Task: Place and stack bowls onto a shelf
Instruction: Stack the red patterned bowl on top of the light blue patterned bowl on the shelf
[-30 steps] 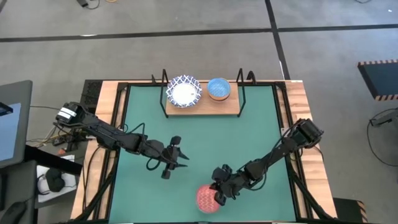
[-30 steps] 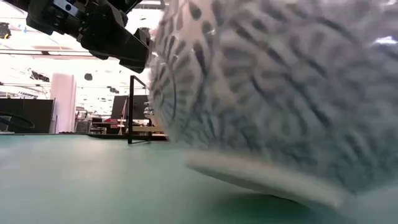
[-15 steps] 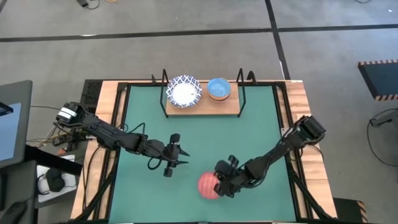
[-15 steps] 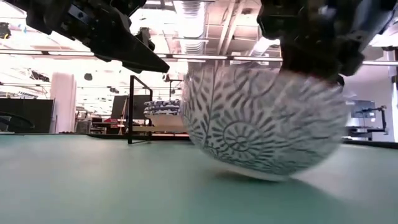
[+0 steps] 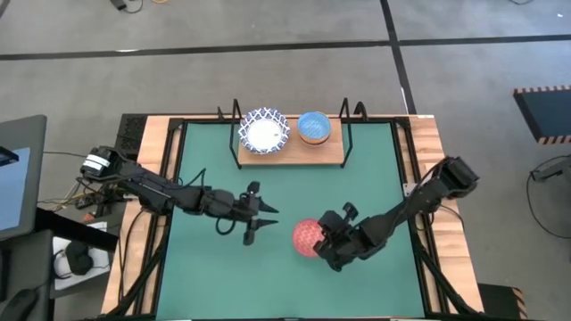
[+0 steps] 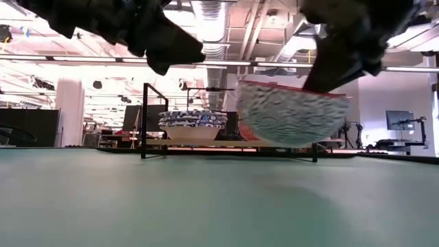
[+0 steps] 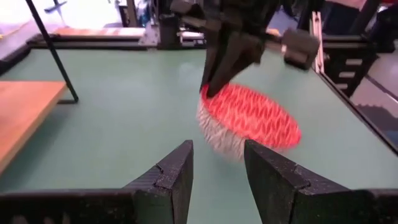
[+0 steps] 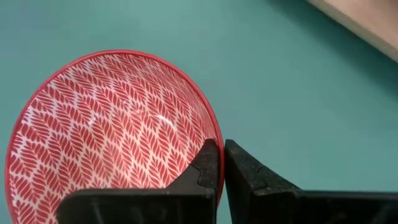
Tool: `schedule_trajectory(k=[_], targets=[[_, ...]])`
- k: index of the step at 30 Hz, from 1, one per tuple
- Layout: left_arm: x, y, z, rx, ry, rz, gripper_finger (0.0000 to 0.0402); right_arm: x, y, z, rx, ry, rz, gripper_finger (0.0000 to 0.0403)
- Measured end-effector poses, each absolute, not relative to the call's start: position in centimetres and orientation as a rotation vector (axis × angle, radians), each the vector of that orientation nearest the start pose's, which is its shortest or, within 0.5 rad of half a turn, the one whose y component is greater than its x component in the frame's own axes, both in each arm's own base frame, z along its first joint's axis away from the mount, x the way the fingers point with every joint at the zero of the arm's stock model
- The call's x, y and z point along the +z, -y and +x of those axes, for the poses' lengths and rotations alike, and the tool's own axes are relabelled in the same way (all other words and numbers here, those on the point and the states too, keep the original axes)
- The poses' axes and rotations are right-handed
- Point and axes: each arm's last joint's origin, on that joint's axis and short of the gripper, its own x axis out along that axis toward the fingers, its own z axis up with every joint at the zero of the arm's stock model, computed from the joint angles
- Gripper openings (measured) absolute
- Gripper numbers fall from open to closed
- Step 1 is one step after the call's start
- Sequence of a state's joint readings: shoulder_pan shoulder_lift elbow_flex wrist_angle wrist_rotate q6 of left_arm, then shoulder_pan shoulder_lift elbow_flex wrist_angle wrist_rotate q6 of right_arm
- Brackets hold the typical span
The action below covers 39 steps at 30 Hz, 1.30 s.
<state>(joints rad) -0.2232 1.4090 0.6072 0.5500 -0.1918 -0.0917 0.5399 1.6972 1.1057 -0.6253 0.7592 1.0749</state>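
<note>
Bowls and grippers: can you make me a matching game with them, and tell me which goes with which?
Things:
1. round red patterned bowl
2. wide white bowl with a blue patterned rim
3. small light blue bowl
4. left gripper

Places or states:
A. on the light wooden shelf, nearer the left arm's side
B. open, holding nothing, over the green mat
C. pinched at its rim by the right gripper, lifted off the mat
D. on the shelf, nearer the right arm's side

Pairs: 1-C, 2-A, 3-D, 4-B

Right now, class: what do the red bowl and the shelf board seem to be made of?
Red bowl: probably glazed ceramic, glossy with a printed leaf pattern. Shelf board: looks like light, matte wood on thin black wire posts.
</note>
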Motion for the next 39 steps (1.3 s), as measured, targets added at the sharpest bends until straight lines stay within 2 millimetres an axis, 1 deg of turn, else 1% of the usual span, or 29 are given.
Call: schedule_trajectory(k=[5, 10, 14, 16, 21, 24, 27, 32, 35, 39], targets=[[21.7, 5.6, 28.4, 0.002, -0.21, -0.045, 0.0128, 19.5, -13.2, 29.4, -0.693, -0.71, 0.228, 0.003], [22.4, 5.5, 28.9, 0.053, -0.214, -0.011, 0.0128, 19.6, -11.8, 30.0, -0.725, -0.706, 0.174, 0.003], [21.9, 5.0, 30.4, 0.107, -0.261, -0.006, 0.0128, 19.8, -11.2, 30.7, -0.702, -0.706, 0.114, 0.003], [22.0, 4.8, 31.7, 0.118, -0.283, 0.014, 0.0128, 19.9, -11.0, 31.0, -0.698, -0.691, 0.085, 0.003], [21.3, 3.8, 34.1, 0.195, -0.464, 0.081, 0.0128, 20.4, -10.7, 30.8, -0.699, -0.688, 0.007, 0.003], [22.0, 3.4, 35.5, 0.216, -0.494, 0.119, 0.0128, 20.9, -10.4, 30.7, -0.7, -0.684, -0.016, 0.003], [22.2, 3.1, 36.5, 0.222, -0.516, 0.123, 0.0128, 21.3, -10.1, 30.6, -0.704, -0.686, -0.024, 0.003], [22.7, 2.1, 36.7, 0.244, -0.526, 0.115, 0.0126, 21.7, -10.0, 30.3, -0.712, -0.674, -0.054, 0.003], [22.6, 1.5, 36.7, 0.253, -0.54, 0.11, 0.0109, 21.8, -10.0, 30.4, -0.709, -0.676, -0.087, 0.003], [22.4, 0.8, 36.7, 0.229, -0.557, 0.093, 0.0059, 21.9, -9.9, 30.5, -0.706, -0.679, -0.126, 0.0031]])
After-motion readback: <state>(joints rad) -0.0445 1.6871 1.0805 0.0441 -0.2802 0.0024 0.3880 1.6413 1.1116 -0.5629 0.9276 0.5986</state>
